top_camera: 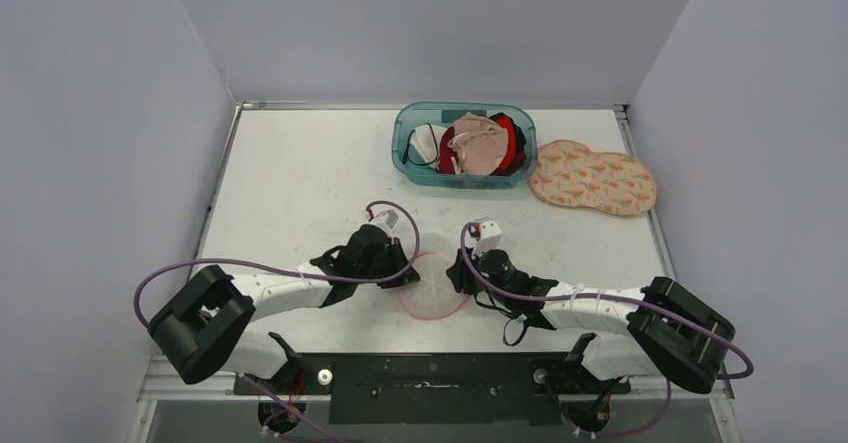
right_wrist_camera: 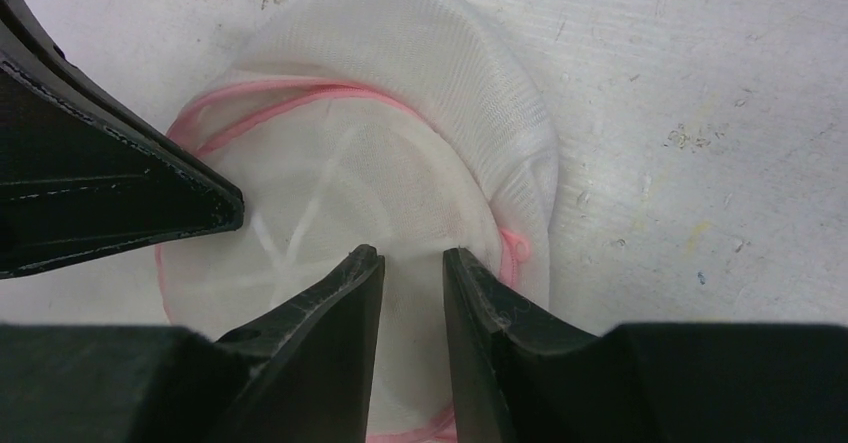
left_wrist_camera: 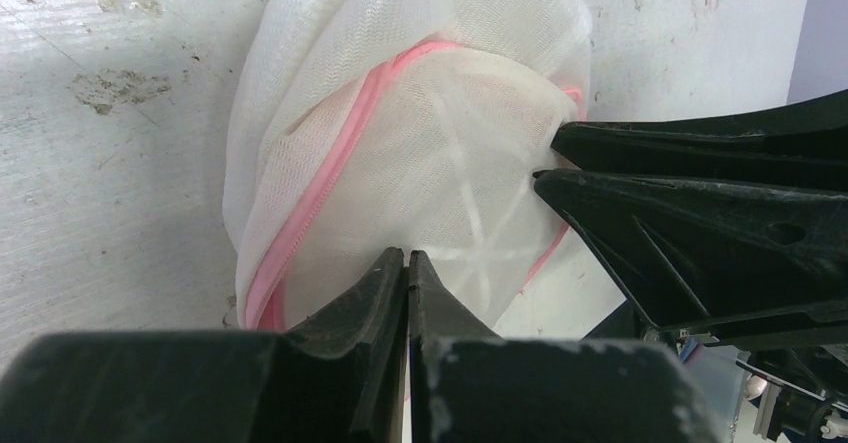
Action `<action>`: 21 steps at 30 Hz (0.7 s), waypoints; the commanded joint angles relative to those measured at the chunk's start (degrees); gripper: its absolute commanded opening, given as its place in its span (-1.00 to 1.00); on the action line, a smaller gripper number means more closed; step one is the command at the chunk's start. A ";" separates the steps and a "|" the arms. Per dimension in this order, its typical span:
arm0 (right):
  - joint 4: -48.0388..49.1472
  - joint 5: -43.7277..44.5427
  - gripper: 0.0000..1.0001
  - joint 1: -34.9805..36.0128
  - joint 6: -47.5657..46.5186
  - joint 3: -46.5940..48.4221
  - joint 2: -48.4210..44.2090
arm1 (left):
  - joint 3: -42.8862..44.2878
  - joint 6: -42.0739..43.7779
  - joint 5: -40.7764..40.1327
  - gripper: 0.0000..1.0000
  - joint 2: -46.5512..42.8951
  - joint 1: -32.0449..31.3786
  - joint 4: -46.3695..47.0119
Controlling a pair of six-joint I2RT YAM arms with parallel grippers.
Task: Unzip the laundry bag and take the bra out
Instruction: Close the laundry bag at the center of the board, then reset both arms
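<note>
The laundry bag (top_camera: 433, 288) is hemmed in by the left gripper (top_camera: 405, 259) on its left and the right gripper (top_camera: 461, 266) on its right. Beyond the bag, bare tabletop (top_camera: 300, 178) runs open up to the blue basket (top_camera: 405, 153) and floral pad (top_camera: 592, 178).

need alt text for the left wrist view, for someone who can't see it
Close-up of a white mesh laundry bag with a pink zipper curving across it, lying on a scuffed white table. The left gripper, its fingers together, is over the bag's mesh, while the right gripper reaches in from the right to its far edge.
</note>
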 commanded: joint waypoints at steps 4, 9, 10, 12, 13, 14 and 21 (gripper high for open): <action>-8.31 -0.64 0.06 -0.42 -5.16 4.15 -13.81 | 2.61 1.68 -0.36 -0.73 -10.33 0.39 -4.00; -21.52 4.48 0.70 -0.42 -10.47 10.14 -26.75 | 6.08 4.62 -6.26 0.10 -24.23 0.46 -16.72; -24.69 6.61 0.76 -0.35 -10.79 11.13 -29.32 | 6.79 4.90 -9.28 0.29 -26.72 0.50 -19.54; -29.02 12.13 0.83 -0.34 -9.90 12.17 -35.30 | 8.49 4.57 -17.54 0.56 -31.69 0.71 -25.73; -30.12 14.93 0.85 -0.33 -8.63 12.28 -36.82 | 8.78 3.69 -22.45 0.66 -33.94 0.70 -28.84; -31.26 17.59 0.86 -0.33 -7.14 12.14 -40.17 | 8.85 2.48 -26.36 0.79 -36.25 0.75 -31.33; -31.74 29.91 0.80 -0.33 1.41 7.17 -53.51 | 8.42 0.35 -41.50 0.93 -47.31 1.03 -42.99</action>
